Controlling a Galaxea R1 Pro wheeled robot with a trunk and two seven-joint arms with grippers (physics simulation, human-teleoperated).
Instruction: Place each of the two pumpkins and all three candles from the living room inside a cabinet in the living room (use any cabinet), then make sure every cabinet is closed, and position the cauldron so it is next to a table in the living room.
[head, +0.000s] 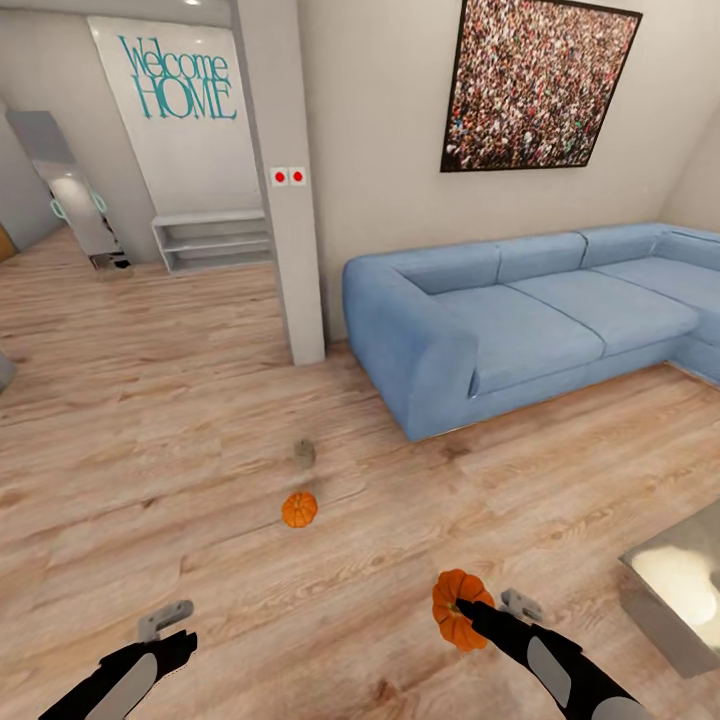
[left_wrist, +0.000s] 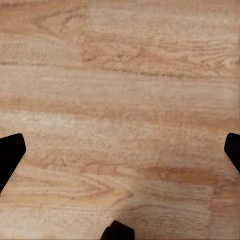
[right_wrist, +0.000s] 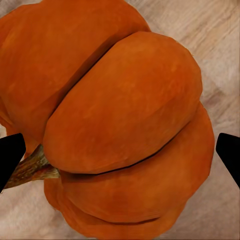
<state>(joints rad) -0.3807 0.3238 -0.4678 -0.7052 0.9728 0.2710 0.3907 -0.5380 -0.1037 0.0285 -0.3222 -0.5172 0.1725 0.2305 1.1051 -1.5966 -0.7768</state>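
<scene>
Head view, left to right: the left gripper (head: 165, 625) hangs wide and empty over bare floor (head: 150, 420); a candle (head: 304, 452) and a pumpkin (head: 299, 509) sit mid-floor; the right gripper (head: 470, 608) clasps the second pumpkin (head: 455, 607), likely light, firm, best pinched across its ribs. Blue sofa (head: 520, 310) and a glossy table (head: 680, 590) crowd the right.

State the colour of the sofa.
The sofa is light blue, seen best in the head view.
</scene>
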